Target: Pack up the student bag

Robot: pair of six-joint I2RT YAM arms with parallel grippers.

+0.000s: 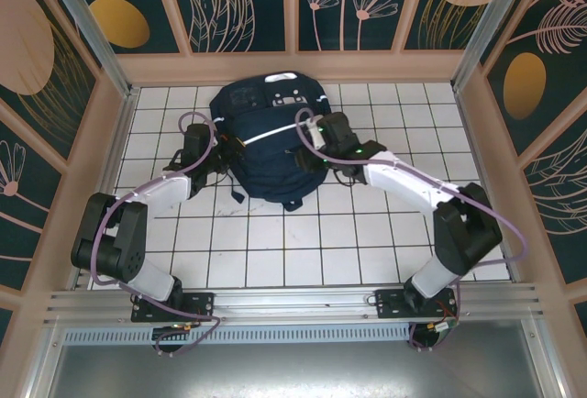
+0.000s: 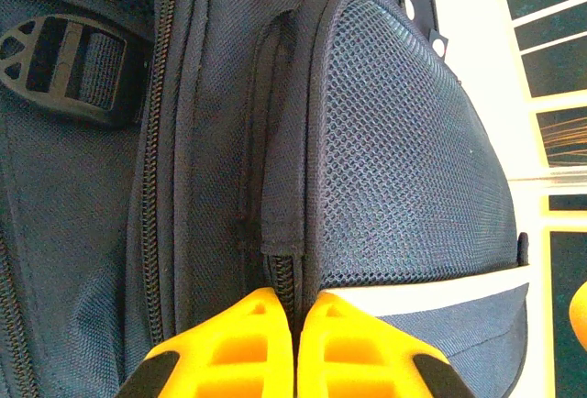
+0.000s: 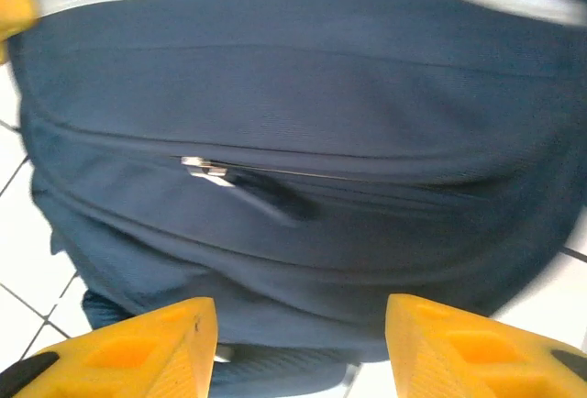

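Note:
The student bag (image 1: 266,155), navy with a thin white stripe, lies on the tiled table at the back middle. My left gripper (image 1: 223,149) sits against the bag's left side. In the left wrist view its yellow fingers (image 2: 248,343) are shut, pinching the zipper seam (image 2: 286,274) beside the mesh pocket (image 2: 404,160). My right gripper (image 1: 310,141) hovers at the bag's right side. In the right wrist view it (image 3: 301,325) stands open, nothing between its fingers, with the bag (image 3: 303,95) just ahead. A closed zipper with a metal pull (image 3: 206,171) runs across the fabric.
White tiled table (image 1: 275,242) boxed in by wooden walls with patterned panels. An aluminium rail (image 1: 293,304) runs along the near edge by the arm bases. A black buckle (image 2: 55,54) sits on a strap at the bag's left.

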